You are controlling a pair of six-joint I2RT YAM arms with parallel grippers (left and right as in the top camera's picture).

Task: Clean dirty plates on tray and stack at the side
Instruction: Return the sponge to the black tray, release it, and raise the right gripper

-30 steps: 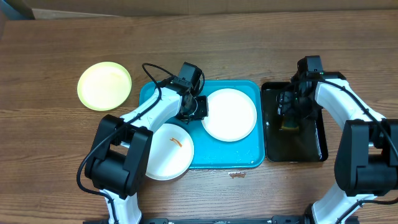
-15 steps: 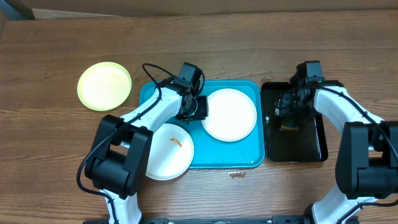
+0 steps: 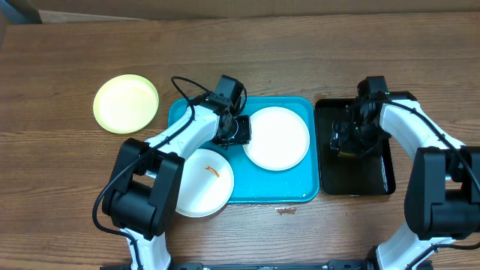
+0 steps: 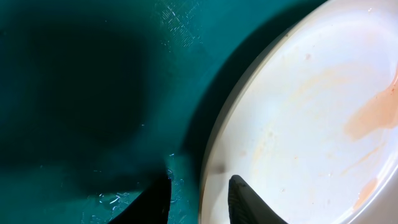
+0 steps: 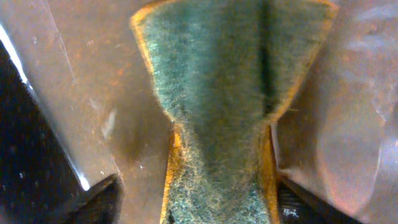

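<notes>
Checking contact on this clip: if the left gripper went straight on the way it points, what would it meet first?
The left gripper straddles the rim of the round white smeared plate; going on, it likely meets that rim, then the turquoise plastic tray floor.

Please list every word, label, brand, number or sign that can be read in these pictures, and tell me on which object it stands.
None: no readable text in any view.
The plates, the blue tray, the black tray and the sponge bear no print.
The orange mark on the front plate is a sauce smear, not a sign.
Both arms show no legible label from overhead.
</notes>
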